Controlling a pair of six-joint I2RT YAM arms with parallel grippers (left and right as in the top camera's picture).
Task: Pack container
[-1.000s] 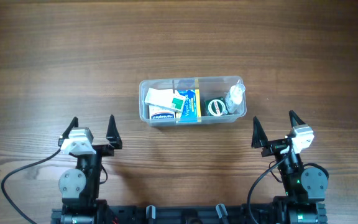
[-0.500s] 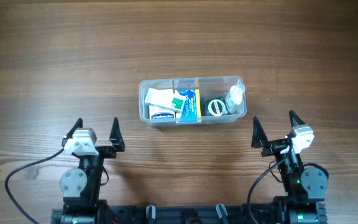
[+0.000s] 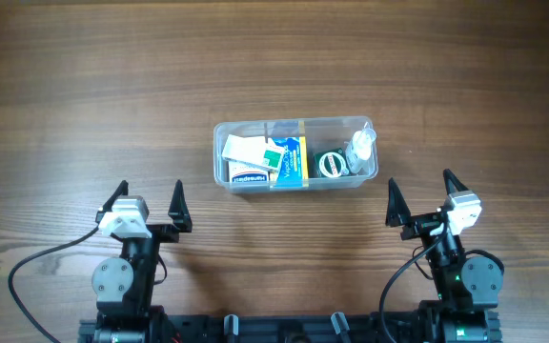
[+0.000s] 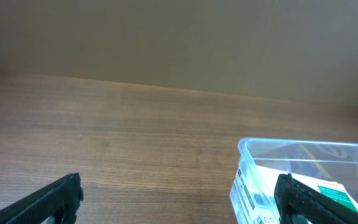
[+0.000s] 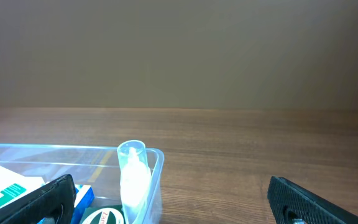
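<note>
We judge packing done: the container (image 3: 332, 120) sits mid-table holding boxes (image 3: 255, 157), tin (image 3: 331, 164) and bottle (image 3: 360, 148). The left gripper (image 3: 149, 188) and right gripper (image 3: 420, 181) rest near, jaws apart, empty.

Brown wooden table (image 3: 84, 86) open all around the clear rectangular plastic container (image 3: 370, 171); small printed boxes (image 3: 260, 160) and a clear bottle (image 3: 359, 148) crowd inside

Print on the boxes (image 3: 251, 152) too small to read overhead. Container (image 4: 248, 169) clipped right and bottom in left wrist view, left and bottom in right wrist.
</note>
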